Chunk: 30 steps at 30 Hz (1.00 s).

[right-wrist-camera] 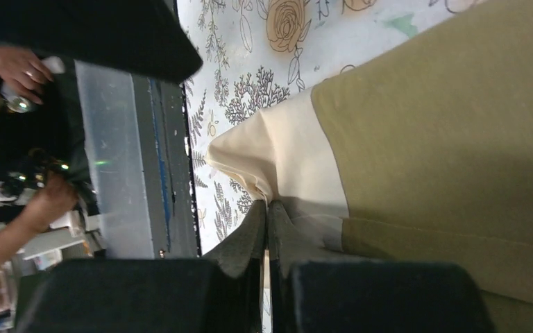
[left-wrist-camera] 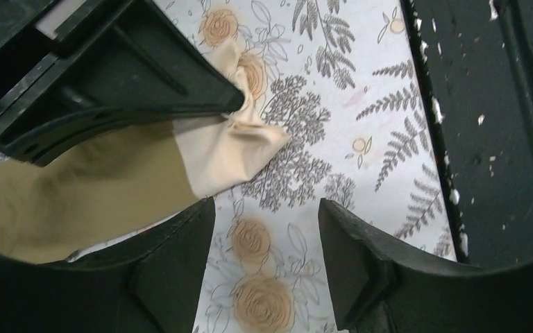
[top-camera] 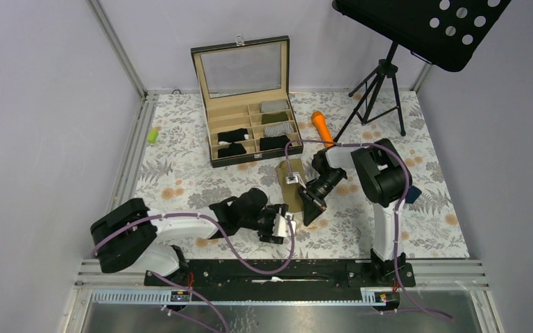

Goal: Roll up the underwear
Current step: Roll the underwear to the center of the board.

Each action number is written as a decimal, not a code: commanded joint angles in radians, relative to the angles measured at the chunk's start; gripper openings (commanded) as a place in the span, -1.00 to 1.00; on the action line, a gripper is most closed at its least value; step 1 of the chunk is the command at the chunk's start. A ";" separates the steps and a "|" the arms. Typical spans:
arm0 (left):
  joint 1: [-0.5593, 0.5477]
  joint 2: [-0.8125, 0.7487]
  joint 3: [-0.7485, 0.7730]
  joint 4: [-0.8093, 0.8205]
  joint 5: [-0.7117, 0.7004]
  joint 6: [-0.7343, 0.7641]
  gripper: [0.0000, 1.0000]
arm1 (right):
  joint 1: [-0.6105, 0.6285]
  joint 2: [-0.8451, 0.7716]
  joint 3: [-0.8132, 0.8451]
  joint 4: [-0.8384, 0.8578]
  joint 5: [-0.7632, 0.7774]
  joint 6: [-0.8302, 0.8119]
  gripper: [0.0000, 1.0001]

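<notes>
The right gripper (right-wrist-camera: pixel 269 208) is pinching the cream band (right-wrist-camera: pixel 284 146) of the olive-tan underwear (right-wrist-camera: pixel 444 139) while the left gripper (left-wrist-camera: pixel 266 206), jaws apart, is hovering alongside; the roll should start tight and even.

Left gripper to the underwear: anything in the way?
Nothing visible. The open left gripper hovers right beside the underwear, with only bare tablecloth under its jaws. The right gripper is shut on the cream edge, on the far side, out of the path.
</notes>
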 commanded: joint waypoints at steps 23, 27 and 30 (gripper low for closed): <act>-0.097 0.313 0.080 0.397 -0.147 -0.248 -0.28 | -0.021 0.063 0.063 -0.057 -0.030 0.054 -1.00; -0.083 0.315 0.104 0.328 -0.155 -0.304 -0.71 | -0.023 0.051 0.062 -0.056 -0.035 0.055 -1.00; -0.046 0.295 0.114 0.276 -0.112 -0.379 -0.92 | -0.038 -0.015 0.052 -0.042 -0.040 0.086 -0.68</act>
